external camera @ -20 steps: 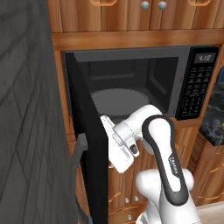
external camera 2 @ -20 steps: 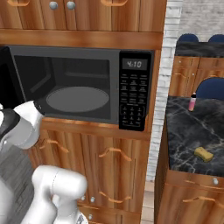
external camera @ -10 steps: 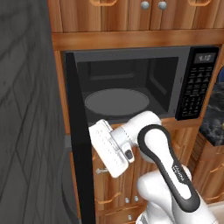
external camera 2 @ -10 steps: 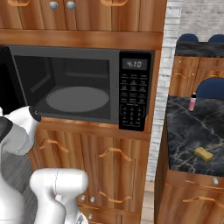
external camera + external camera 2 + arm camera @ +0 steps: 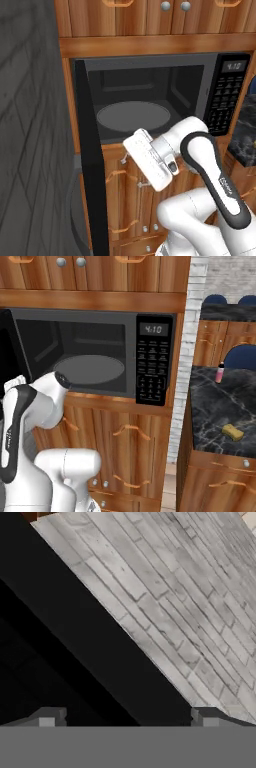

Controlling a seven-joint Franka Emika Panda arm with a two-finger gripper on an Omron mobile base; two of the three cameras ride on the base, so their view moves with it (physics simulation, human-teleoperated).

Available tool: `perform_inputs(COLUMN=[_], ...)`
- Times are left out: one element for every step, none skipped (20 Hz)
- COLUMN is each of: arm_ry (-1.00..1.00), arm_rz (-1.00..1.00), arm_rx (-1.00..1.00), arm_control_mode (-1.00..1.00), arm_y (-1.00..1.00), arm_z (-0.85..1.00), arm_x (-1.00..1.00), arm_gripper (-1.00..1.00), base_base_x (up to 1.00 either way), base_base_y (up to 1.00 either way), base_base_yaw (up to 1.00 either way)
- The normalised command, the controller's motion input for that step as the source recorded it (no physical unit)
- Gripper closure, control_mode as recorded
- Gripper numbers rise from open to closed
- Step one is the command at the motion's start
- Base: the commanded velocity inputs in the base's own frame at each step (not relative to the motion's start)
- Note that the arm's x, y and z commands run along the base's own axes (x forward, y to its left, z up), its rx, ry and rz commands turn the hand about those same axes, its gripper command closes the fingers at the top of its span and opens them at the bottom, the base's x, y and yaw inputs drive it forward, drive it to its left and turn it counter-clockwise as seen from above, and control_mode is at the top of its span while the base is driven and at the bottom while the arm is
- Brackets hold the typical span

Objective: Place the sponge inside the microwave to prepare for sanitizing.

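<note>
Microwave [image 5: 150,100] door [image 5: 87,165] is swung wide with the turntable [image 5: 134,116] bare, but the claw [image 5: 127,718] stands spread and empty facing that door, while the sponge [image 5: 232,432] lies untouched on the counter [image 5: 210,406] at three o'clock.

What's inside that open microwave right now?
Inside the microwave sits a round grey turntable with nothing on it. The sponge lies on the dark counter to the right. The robot's arm covers the cavity's lower left corner.
</note>
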Motion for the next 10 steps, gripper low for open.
perform_inputs(arm_ry=[-0.26,-0.31,-0.36,-0.36,-0.32,-0.27,-0.12,0.06,0.00,0.08], arm_rz=[0.00,0.00,0.01,0.04,0.04,0.07,0.09,-0.17,-0.07,0.00], arm_rx=[-0.27,-0.30,-0.34,-0.38,-0.38,-0.24,-0.17,-0.23,0.00,0.00], arm_control_mode=[-1.00,-1.00,-1.00,-1.00,-1.00,-1.00,-1.00,-1.00,-1.00,-1.00], arm_y=[-0.80,-0.76,-0.76,-0.80,-0.88,-1.00,-1.00,0.00,-0.71,-0.77], arm_z=[0.17,0.21,0.20,0.07,0.00,-0.29,-0.57,-0.71,-0.35,-0.01], arm_x=[0.07,0.00,0.00,0.07,0.08,0.22,0.28,0.27,0.41,0.44], arm_gripper=[-1.00,-1.00,-1.00,-1.00,-1.00,-1.00,-1.00,-1.00,-1.00,-1.00], base_base_x=[0.00,0.00,0.00,0.00,0.00,0.00,0.00,0.00,0.00,0.00], base_base_y=[0.00,0.00,0.00,0.00,0.00,0.00,0.00,0.00,0.00,0.00], base_base_yaw=[0.00,0.00,0.00,0.00,0.00,0.00,0.00,0.00,0.00,0.00])
